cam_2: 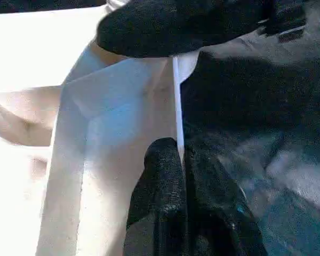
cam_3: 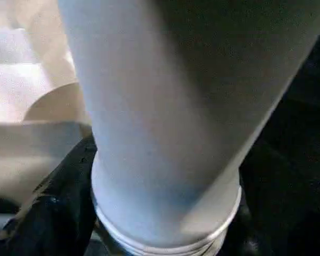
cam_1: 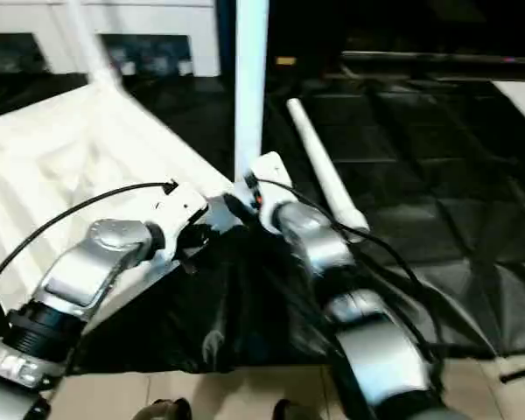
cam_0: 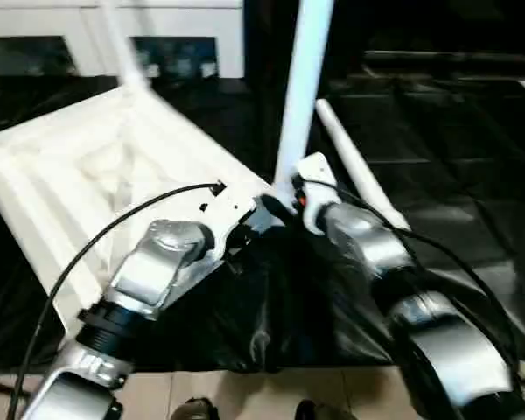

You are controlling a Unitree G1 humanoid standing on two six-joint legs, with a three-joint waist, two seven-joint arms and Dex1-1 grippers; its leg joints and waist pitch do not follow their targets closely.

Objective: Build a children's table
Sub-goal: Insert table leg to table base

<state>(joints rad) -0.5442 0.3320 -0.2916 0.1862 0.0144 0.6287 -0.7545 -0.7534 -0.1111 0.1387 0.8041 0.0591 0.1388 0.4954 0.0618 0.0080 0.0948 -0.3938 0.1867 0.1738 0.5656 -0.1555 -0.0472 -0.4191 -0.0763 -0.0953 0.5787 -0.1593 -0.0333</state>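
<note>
The children's table's white tabletop (cam_0: 87,175) lies ribbed side up on the black-covered work table. One white leg (cam_0: 302,87) stands upright at its near right corner, and a second leg (cam_0: 118,48) rises at the far corner. A third leg (cam_0: 354,171) lies loose on the black cover to the right. My left gripper (cam_2: 178,152) is shut on the thin rim of the tabletop (cam_2: 176,96) beside that near corner. My right gripper (cam_0: 290,194) is at the foot of the upright leg (cam_3: 165,106), whose ringed lower end (cam_3: 165,242) shows close up.
The black cover (cam_0: 455,157) stretches to the right and back. Its front edge ends above a tan floor (cam_0: 245,394). White cabinets (cam_0: 184,26) stand behind the table. A black cable (cam_0: 96,245) arcs over my left forearm.
</note>
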